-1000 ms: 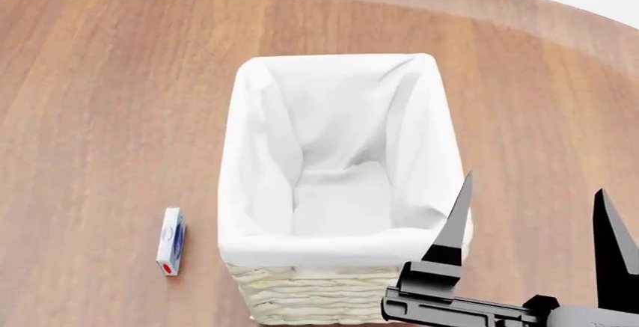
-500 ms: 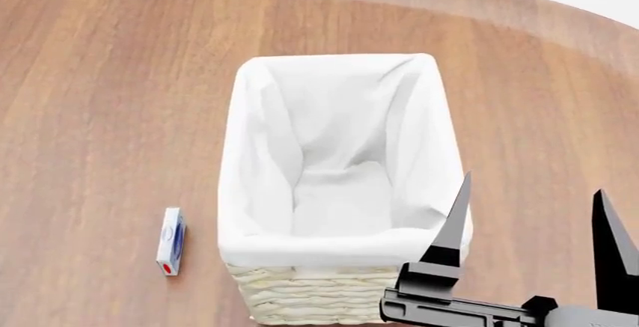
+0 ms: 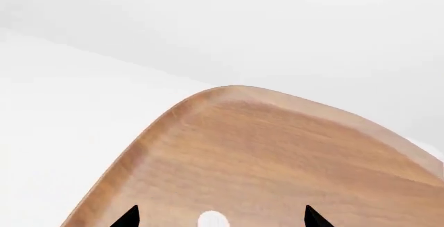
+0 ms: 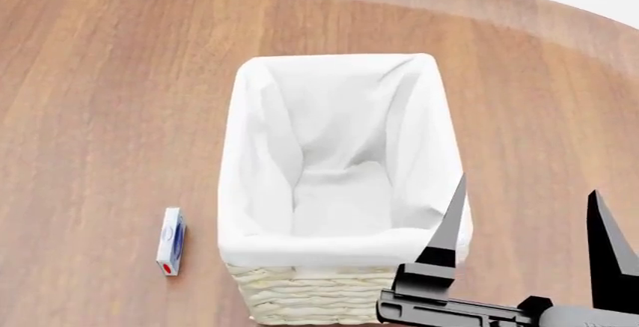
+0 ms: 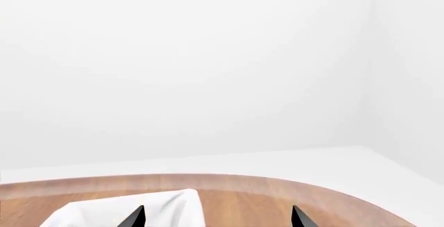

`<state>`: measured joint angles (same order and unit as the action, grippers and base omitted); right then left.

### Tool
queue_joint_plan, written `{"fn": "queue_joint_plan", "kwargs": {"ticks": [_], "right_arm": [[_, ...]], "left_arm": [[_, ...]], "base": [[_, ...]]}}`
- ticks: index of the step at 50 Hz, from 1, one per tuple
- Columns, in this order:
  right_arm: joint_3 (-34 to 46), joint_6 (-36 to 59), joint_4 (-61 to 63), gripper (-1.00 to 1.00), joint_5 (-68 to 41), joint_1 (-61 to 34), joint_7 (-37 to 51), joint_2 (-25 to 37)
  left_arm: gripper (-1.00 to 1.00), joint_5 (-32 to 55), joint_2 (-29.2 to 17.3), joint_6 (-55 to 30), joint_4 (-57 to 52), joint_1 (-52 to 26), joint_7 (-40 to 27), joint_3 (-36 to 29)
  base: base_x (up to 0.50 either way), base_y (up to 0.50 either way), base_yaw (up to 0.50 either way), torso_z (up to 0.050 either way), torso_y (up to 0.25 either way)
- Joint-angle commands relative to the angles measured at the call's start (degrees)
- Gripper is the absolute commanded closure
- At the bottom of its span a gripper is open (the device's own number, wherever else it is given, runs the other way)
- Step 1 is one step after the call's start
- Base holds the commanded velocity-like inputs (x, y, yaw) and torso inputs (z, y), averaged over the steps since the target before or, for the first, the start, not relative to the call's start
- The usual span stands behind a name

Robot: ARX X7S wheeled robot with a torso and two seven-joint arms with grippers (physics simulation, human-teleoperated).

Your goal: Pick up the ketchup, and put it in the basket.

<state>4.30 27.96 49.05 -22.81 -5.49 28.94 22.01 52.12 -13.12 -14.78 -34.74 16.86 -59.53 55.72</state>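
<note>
— Wooden table (image 4: 110,80) all round; any writing legible?
— None; the small box (image 4: 170,241) beside the basket (image 4: 340,155) is too blurred.
— Right gripper (image 4: 529,230)?
— Fingers spread wide, empty, at the basket's near right corner, pointing away from the robot.
— Left gripper (image 3: 218,217)?
— Only tips show, parted, empty.
— Ketchup?
— Nowhere visible.

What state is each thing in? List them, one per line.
basket: upright on the table, liner empty, no ketchup inside.
small box: lying flat beside the basket, untouched.
right tool: open, empty, by the basket's near corner.
left tool: open, empty, over the table.
ketchup: not in view.
</note>
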Motion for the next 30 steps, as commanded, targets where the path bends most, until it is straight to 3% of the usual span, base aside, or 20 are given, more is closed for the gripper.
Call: {"fn": "queue_joint_plan", "kwargs": {"ticks": [1,11,12,15,30], "right_arm": [[0.27,0.06,0.01,-1.00,-0.28,-0.09,0.21,0.27],[0.73,0.24,0.16,-1.00,-0.29,-0.24,0.51,0.49],[0.85,0.15,0.10,-1.00,-0.24,-0.22,0.46,0.51],[0.85,-0.01,-0.10,-1.00,-0.32,-0.19,0.45,0.53],[1.16,0.07,0.11,-1.00,-0.64,-0.17,0.79,0.86]], "left_arm": [[-1.00,1.82,0.33,-1.86,1.83,0.12,-3.88,1.75],[-1.00,2.49,-0.29,-2.47,4.31,-0.10,-1.46,0.23],[-1.00,3.73,-1.35,-2.53,5.13,-0.22,2.71,-1.36],[-1.00,4.25,-1.76,-2.98,6.39,-0.82,3.71,-2.42],[-1.00,3.60,-2.31,-3.47,10.23,-1.88,5.54,-4.49]], "base": [[0.00,0.00,0.00,0.000,0.000],[0.00,0.00,0.00,0.000,0.000],[0.00,0.00,0.00,0.000,0.000],[0.00,0.00,0.00,0.000,0.000],[0.00,0.00,0.00,0.000,0.000]]}}
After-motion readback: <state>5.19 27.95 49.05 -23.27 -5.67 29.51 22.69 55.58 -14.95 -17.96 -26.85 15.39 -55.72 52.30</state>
